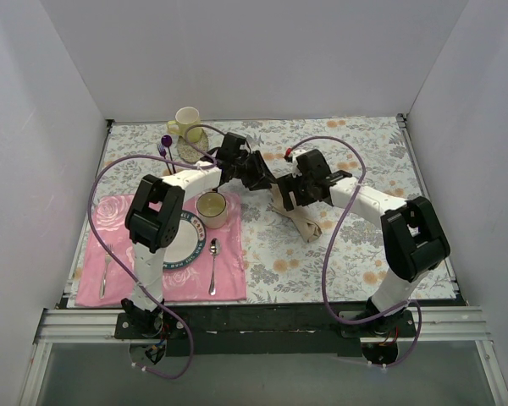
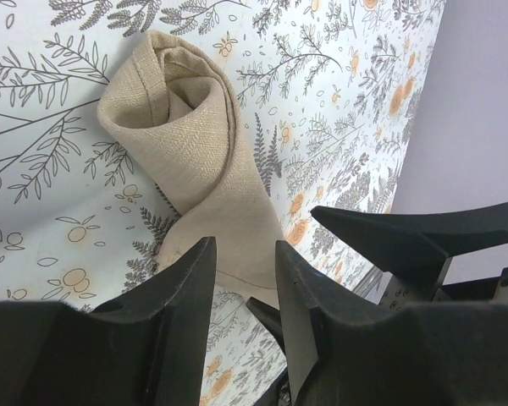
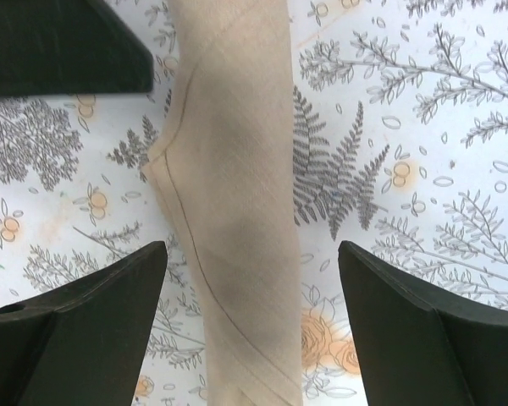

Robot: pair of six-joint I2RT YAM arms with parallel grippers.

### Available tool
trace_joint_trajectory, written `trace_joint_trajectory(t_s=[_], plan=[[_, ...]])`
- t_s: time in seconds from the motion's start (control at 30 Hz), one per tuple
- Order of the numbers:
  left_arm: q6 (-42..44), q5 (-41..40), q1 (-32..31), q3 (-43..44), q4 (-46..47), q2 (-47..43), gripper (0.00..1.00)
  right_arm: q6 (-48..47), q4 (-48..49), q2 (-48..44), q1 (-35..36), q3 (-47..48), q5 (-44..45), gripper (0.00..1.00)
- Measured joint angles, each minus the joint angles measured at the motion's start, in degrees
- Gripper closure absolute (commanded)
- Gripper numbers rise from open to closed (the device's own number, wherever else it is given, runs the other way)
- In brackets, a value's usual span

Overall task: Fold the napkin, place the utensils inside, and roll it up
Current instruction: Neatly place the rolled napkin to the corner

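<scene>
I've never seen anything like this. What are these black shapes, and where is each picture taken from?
These are two robot arms. The wide picture looks down from above; the other two come from cameras on the wrists, so the black shapes are each arm's own fingers and parts of the other arm's gripper. The left gripper is barely open and the right gripper wide open; both hover over a rolled beige napkin on the floral tablecloth, holding nothing. A spoon and plate lie on a pink placemat.

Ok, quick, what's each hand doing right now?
Left hand: open by only a narrow gap, holding nothing.
Right hand: open wide, fingers on either side of the napkin, not closed on it.
</scene>
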Motion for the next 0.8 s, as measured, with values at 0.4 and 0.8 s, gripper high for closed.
trace_joint_trajectory(t_s=[0.4,0.8], plan=[[-0.92,-1.2,0.5,-1.66,-0.5,-1.86,0.67,-0.39,-0.63,0.02,-0.13,-1.81,-1.79,0.1],[-1.55,-1.05,2.14,-6.71,0.11,-11.91,0.67,1.64,0.55,7.69,-0.48,1.7,-2.58,0.26]])
